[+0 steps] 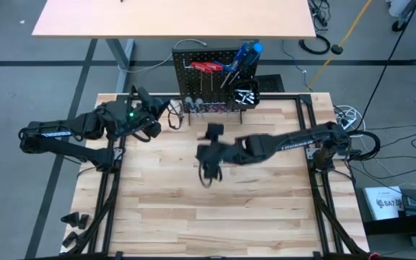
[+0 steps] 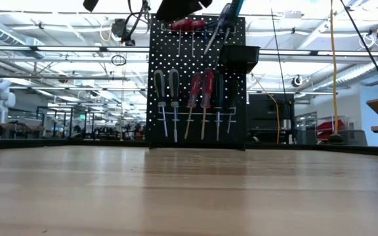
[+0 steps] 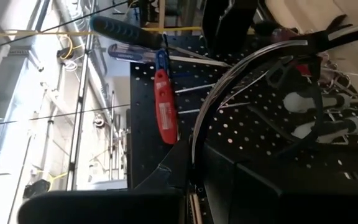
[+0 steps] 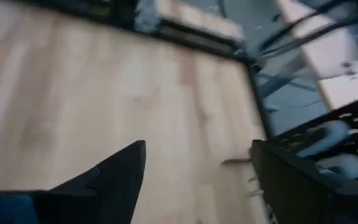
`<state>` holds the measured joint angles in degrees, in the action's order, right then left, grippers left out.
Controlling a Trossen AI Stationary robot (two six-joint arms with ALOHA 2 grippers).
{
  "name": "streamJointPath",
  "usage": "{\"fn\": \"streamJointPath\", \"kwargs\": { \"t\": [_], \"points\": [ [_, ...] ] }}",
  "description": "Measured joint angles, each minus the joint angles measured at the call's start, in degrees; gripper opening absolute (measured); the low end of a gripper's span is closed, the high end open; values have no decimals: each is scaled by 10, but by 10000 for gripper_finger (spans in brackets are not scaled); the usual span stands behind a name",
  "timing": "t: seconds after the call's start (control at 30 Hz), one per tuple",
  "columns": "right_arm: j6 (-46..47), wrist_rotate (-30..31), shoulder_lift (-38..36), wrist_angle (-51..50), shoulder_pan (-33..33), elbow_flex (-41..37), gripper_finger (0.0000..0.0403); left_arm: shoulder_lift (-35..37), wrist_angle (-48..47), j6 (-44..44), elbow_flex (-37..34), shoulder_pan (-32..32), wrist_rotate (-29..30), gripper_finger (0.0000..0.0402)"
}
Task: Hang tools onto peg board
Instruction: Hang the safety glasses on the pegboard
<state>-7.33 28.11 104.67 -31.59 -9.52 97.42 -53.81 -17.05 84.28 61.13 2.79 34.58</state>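
The peg board [image 1: 204,72] [image 2: 195,78] stands upright at the table's far edge. Red-handled hex keys [image 2: 188,25] hang near its top. A row of screwdrivers [image 2: 189,98] hangs lower, and blue-handled ones [image 1: 245,56] hang beside its black bin [image 2: 239,58]. My left gripper [image 1: 166,119] is raised just left of the board and shut; a thin dark loop [image 1: 174,110] [image 3: 241,74] shows ahead of it. My right gripper [image 1: 202,155] [image 4: 197,180] hangs open above the middle of the table, with only bare wood between its fingers. My left gripper seems to hold the thin loop by its lower end [image 3: 196,163], which comes up from between the dark fingers. The fingers themselves hide the place of contact. The loop arches forward, clear of the table, in front of the peg board's face.
A second tan table [image 1: 172,18] stands beyond the board. Small black parts [image 1: 74,224] lie on the table's near left corner. Black frame rails [image 1: 316,180] run along both table sides. The wooden top [image 1: 215,217] lies bare toward the near edge.
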Motion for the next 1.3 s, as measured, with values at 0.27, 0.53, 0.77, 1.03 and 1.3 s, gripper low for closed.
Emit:
{"fn": "streamJointPath", "kwargs": {
  "t": [0.27,0.53,0.77,1.03,1.3],
  "points": [
    [-48,-133,-52,165,67,-66,286,11,-36,-19,-2,0,0,26],
    [-25,-58,-73,360,65,-121,286,20,-33,-13,-17,-3,-3,26],
    [23,-15,-66,396,77,-127,286,13,-30,-14,-17,-11,-13,26],
    [81,-56,-56,394,75,-127,286,13,10,-7,-17,-25,-9,26],
    [138,-55,-45,390,75,-127,286,9,31,5,-17,-25,9,26]
  ]
}}
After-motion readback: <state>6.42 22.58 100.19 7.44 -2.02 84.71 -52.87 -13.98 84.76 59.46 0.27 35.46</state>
